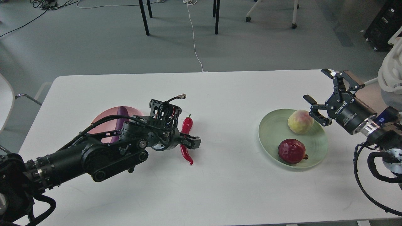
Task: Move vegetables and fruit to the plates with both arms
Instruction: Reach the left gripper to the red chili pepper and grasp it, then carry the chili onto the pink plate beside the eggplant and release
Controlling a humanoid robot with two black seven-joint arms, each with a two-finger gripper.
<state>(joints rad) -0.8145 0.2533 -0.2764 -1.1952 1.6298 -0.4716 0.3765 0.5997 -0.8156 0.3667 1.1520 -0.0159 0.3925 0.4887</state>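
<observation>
Red chili pepper (pixel 186 138) lay on the white tabletop (pixel 220 188), long axis running near to far, just to the right of the pink plate (pixel 102 121). Left end effector (pixel 192 142) was at the pepper's mid-length, fingers reaching across it; whether they pinched the pepper or merely overlapped it could not be told from this view. Purple eggplant (pixel 121 113) lay on the pink plate, its far tip showing, the rest hidden behind the left arm (pixel 94 157), which also covered much of the plate.

Pale green plate (pixel 273 131) sat well apart, on the right side of the tabletop. It carried both fruit: yellow-pink peach (pixel 300 121) toward the far right rim, dark red pomegranate (pixel 292 151) nearer, the crown pointing right. The two fruit did not touch.

Right end effector (pixel 317 94) was raised over the plate's far right edge, just beside the peach, fingers spread wide and holding nothing. Lower finger tip sat close to the peach; contact could not be judged.

Beyond the tabletop: grey floor, a white cable (pixel 194 40), black chair legs (pixel 144 17).
</observation>
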